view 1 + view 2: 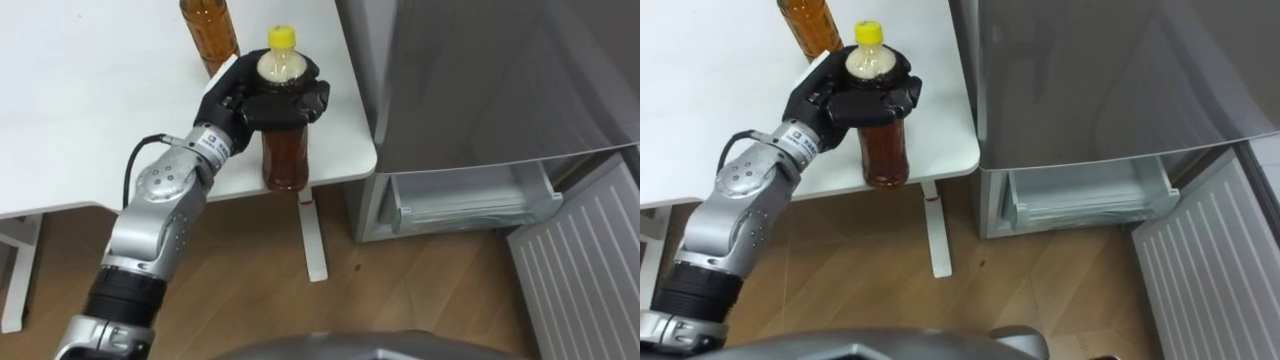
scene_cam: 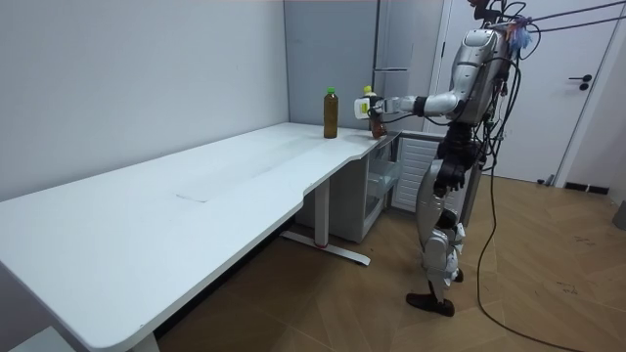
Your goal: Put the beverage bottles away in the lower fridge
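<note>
The bench point(image 1: 100, 120) corner stands just beside the fridge point(image 1: 500, 80), with a narrow gap between them. The lower drawer point(image 1: 465, 200) lies open near the floor, its door point(image 1: 585, 265) swung wide to the right. A second bottle point(image 1: 208, 30) stands just behind the left robot hand point(image 1: 240, 97) and its yellow-capped bottle point(image 1: 287, 160).

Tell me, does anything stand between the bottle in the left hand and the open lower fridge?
The table's corner does. The left hand holds the yellow-capped bottle at the table corner; the lower fridge is open beside it.

Amber bottle point(image 1: 286, 155), yellow cap point(image 1: 281, 37); black left hand point(image 1: 235, 95); white table point(image 1: 90, 100); grey fridge point(image 1: 480, 80).
</note>
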You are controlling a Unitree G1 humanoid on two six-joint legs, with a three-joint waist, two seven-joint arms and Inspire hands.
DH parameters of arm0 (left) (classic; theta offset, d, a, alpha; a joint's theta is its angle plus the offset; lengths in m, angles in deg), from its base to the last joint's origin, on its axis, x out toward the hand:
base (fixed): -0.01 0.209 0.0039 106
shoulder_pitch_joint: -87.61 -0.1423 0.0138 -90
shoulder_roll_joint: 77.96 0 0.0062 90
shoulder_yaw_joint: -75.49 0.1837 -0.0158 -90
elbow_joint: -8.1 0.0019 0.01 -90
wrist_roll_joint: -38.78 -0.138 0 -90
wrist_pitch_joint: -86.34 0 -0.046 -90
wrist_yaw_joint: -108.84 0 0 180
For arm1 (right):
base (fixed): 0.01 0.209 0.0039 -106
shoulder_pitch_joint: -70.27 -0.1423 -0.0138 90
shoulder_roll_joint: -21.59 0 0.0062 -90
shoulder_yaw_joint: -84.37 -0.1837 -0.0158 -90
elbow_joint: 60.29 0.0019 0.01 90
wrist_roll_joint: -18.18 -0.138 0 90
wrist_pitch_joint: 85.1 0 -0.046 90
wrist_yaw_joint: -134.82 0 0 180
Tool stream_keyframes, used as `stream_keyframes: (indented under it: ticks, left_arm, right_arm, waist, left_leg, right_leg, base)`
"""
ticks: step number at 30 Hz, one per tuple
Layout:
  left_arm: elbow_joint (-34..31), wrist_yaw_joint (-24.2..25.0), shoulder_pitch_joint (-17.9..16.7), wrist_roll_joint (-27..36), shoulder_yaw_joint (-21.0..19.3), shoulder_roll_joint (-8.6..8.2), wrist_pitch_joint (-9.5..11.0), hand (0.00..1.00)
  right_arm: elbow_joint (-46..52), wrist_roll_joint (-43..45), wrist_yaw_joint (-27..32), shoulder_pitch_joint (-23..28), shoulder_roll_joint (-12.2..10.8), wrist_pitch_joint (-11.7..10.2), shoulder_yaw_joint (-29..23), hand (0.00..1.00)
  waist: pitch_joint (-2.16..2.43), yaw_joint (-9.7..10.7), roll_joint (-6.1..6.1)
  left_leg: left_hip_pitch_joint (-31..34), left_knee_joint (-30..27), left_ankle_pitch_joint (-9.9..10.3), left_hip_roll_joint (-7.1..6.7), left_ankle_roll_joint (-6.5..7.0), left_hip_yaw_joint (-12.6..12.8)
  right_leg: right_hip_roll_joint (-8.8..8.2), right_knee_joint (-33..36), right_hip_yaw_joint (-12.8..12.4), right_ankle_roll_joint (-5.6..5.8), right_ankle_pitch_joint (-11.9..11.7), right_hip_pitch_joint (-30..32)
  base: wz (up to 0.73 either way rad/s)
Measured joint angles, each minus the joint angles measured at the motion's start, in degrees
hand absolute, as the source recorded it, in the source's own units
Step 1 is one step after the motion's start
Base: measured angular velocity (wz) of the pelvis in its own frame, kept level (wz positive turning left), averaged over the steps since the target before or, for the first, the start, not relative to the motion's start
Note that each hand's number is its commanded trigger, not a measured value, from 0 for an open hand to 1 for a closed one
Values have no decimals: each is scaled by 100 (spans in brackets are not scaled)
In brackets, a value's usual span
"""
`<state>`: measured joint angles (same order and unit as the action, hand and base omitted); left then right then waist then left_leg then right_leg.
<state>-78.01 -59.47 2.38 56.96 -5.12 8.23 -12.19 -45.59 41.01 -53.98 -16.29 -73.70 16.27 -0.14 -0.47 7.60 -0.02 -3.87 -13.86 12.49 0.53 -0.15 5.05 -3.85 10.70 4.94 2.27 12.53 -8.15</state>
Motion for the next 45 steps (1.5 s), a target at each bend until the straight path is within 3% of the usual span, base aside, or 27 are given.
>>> stream_keyframes:
  ticks: [8, 16, 22, 27, 30, 34, 37, 39, 41, 45]
  left_arm:
    - [-33, -15, 0, -32, 5, -12, 4, 100]
    - [-167, -34, 0, -29, 9, -46, 40, 100]
    - [-449, -43, -13, -21, 153, -113, 43, 100]
    - [-910, 75, -285, 194, 156, -164, 239, 100]
    - [-909, 198, -411, 371, 147, -255, 263, 100]
    - [-909, 272, -661, 429, 145, -301, 268, 100]
    - [-909, 293, -896, 852, 163, -305, 266, 100]
    - [-908, 393, -1041, 1146, 217, -297, 265, 100]
    - [-906, 484, -1184, 1343, 218, -265, 266, 100]
    - [-878, 507, -1444, 1744, 213, -198, 266, 100]
  right_arm:
    - [-7, 0, 24, -5, -1, -36, 0, 0]
    - [30, -190, 340, -180, -2, -269, 20, 0]
    - [302, -969, 625, -348, 5, -443, 55, 0]
    - [464, -948, 671, -391, 33, -568, 188, 0]
    - [512, -911, 651, -392, 47, -592, 259, 0]
    - [739, -895, 647, -394, 32, -641, 340, 0]
    - [1484, -970, 616, -399, -78, -638, 357, 0]
    - [2020, -918, 550, -428, -245, -763, 469, 0]
    - [2290, -907, 382, -417, -285, -836, 672, 0]
    - [2773, -917, 42, -344, -315, -878, 1016, 0]
  waist:
    - [-23, -18, -18]
    - [-27, -47, -10]
    - [-8, -335, -42]
    - [1, -505, -24]
    - [8, -667, 7]
    - [21, -683, 83]
    - [25, -716, 92]
    - [31, -736, 85]
    - [47, -791, 66]
    - [34, -820, 41]
  left_leg:
    - [6, 24, 0, -6, 0, -37]
    - [102, -3, -1, -22, -1, -127]
    - [265, -101, -8, -19, -7, -225]
    - [268, -90, -47, -37, -20, -362]
    - [261, -95, -55, -32, -28, -367]
    - [329, -154, -62, -42, -26, -440]
    - [458, -254, -62, -38, -26, -493]
    - [530, -344, -61, -44, -27, -578]
    - [516, -347, -60, -49, -27, -587]
    - [541, -371, -64, -65, -24, -658]
  right_leg:
    - [0, -8, 0, 0, 0, 2]
    - [-10, -9, 146, 1, -1, 3]
    - [-16, -9, 320, -12, -11, 87]
    - [-21, -9, 467, -12, -11, 31]
    - [-16, -6, 477, -13, -11, 17]
    - [-17, -8, 567, -14, -12, 10]
    - [-17, -3, 696, -33, -23, 81]
    - [-15, -6, 805, -41, -28, 91]
    - [-17, -10, 809, -41, -28, 59]
    - [-22, -6, 870, -39, -27, -19]
  base:
    - [0]
    - [7]
    - [11]
    - [13]
    - [3]
    - [9]
    - [10]
    - [21]
    - [12]
    - [12]
